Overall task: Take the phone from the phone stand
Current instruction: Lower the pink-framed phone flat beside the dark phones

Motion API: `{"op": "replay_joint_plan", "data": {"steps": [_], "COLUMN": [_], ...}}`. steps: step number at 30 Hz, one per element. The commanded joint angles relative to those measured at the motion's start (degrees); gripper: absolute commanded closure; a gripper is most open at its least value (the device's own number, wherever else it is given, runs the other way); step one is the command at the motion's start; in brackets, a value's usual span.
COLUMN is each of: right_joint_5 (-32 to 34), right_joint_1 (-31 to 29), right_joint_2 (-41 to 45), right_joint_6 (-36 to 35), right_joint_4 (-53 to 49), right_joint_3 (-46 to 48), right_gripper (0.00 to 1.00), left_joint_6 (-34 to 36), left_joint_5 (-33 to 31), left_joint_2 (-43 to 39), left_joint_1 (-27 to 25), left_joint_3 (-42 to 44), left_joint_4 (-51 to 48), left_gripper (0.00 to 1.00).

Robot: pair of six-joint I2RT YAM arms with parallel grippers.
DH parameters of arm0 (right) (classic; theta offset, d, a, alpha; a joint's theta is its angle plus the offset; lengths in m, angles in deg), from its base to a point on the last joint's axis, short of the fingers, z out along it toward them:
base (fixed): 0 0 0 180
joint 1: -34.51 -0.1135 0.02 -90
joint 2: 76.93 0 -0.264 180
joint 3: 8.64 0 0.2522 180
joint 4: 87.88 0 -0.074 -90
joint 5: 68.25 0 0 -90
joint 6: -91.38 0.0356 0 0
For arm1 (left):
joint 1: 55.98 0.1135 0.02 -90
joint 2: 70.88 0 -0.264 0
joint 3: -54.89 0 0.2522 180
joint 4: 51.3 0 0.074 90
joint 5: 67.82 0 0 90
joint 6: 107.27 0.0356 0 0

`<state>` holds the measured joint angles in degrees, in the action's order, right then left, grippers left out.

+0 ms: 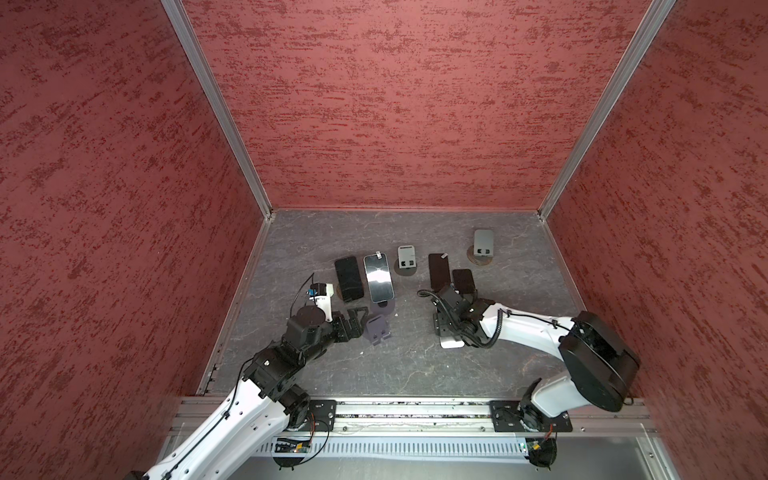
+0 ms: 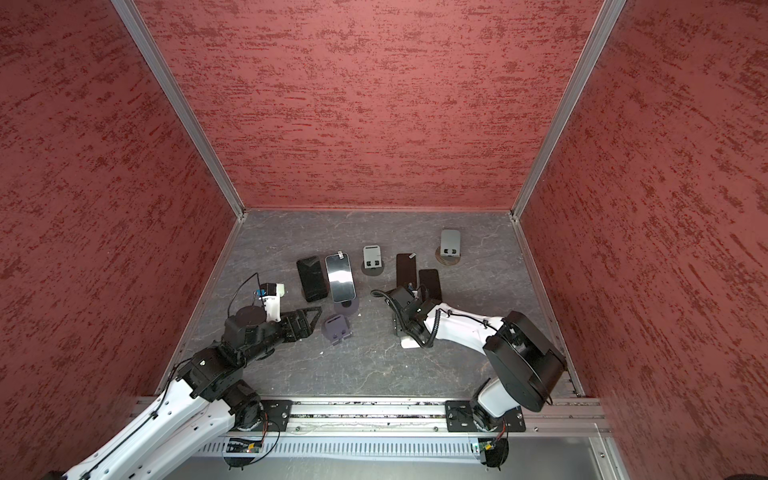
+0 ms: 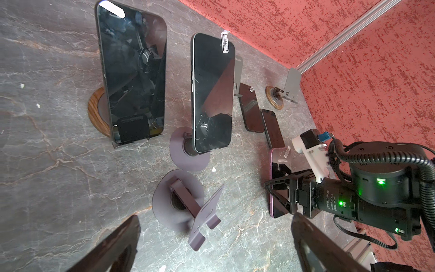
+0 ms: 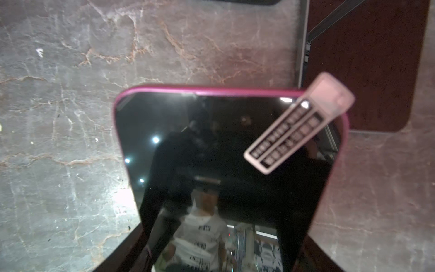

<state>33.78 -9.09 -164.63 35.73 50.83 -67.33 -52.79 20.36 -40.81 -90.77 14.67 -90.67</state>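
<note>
Jaws on the right gripper [image 4: 217,249] are standing drawn partway in and clamping the pink-edged phone [image 4: 211,146] by its long sides, its dark screen facing the wrist camera and a sticker tab [image 4: 299,122] sticking out past one corner. In a top view the phone is hanging low over the grey marble tabletop [image 1: 415,374], right of the middle and apart from every stand; whether its lower end is touching the surface cannot be told. To its left a bare purple stand [image 1: 376,330] is sitting, with the left gripper [image 1: 361,321] hovering just beside it, jaws spread wide and holding nothing. Farther back, a black phone [image 1: 349,277] and a glare-lit phone [image 1: 378,277] are leaning on stands of their own, two dark phones [image 1: 438,270] [image 1: 463,280] are lying flat, and two grey stands [image 1: 406,257] [image 1: 483,243] are standing bare.
</note>
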Motion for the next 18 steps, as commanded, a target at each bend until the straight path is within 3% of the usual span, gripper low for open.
{"op": "replay_joint_plan", "data": {"steps": [1,18], "right_joint_5": [1.9,3.4], "right_joint_1": [0.5,1.0], "right_joint_2": [-1.6,-6.9], "right_joint_6": [1.0,2.1], "right_joint_4": [0.8,-0.1], "right_joint_3": [-1.2,-3.6], "right_gripper": [0.34,0.33], "left_joint_6": [1.1,1.6], "left_joint_5": [-1.1,-3.5], "left_joint_2": [0.2,-1.6], "left_joint_1": [-0.4,-0.4], "left_joint_3": [0.6,1.4], "left_joint_4": [1.5,-0.5], "left_gripper": [0.00,0.01]}}
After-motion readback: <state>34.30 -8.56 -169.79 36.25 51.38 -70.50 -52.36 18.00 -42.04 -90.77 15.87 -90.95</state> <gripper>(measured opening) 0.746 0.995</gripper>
